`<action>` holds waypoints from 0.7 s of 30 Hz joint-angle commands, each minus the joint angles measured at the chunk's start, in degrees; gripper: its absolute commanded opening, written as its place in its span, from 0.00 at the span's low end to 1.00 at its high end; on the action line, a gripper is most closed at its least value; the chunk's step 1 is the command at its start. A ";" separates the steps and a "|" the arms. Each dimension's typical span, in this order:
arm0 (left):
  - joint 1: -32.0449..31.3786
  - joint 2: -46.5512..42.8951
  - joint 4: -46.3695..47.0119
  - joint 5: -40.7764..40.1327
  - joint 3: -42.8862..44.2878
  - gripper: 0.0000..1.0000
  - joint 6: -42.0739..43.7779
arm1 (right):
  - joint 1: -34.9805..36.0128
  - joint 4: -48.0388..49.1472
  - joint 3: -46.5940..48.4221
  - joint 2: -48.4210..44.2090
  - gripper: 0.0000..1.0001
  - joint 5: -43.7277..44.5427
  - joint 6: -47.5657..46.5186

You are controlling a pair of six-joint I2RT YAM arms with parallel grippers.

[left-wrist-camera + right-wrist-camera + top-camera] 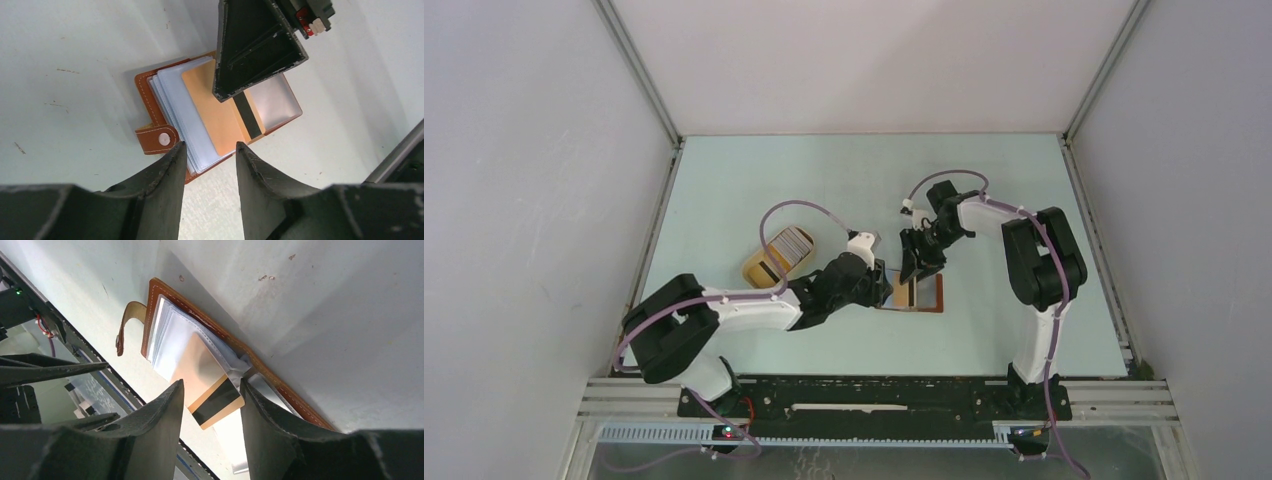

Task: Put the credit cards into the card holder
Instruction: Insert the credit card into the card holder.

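Observation:
The reddish-brown card holder (147,92) lies open on the table (941,293), strap tab (157,139) to one side and bluish-grey pockets (175,110) fanned out. An orange credit card (212,110) with a black stripe rests on the pockets, one end sticking out past them (216,400). My right gripper (212,382) stands open just over that card end, with the card filling the space between its fingers. Its fingers (260,45) hang over the holder's far half. My left gripper (209,147) is open at the holder's left edge, holding nothing. More credit cards (792,240) sit in a tray.
A tan oval tray (764,265) lies left of the holder, beside my left forearm. Grey walls close in the table on three sides. The rail with the arm bases (874,395) runs along the near edge.

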 commanded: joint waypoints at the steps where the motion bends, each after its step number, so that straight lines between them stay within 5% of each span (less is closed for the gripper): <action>1: -0.31 -3.31 3.60 2.27 -1.29 0.47 -0.30 | 0.70 -0.62 1.36 -2.91 0.54 3.44 -2.70; 21: -0.23 -0.25 4.58 2.10 -1.72 0.47 -1.46 | 4.01 -1.77 1.37 -4.69 0.65 10.31 -5.42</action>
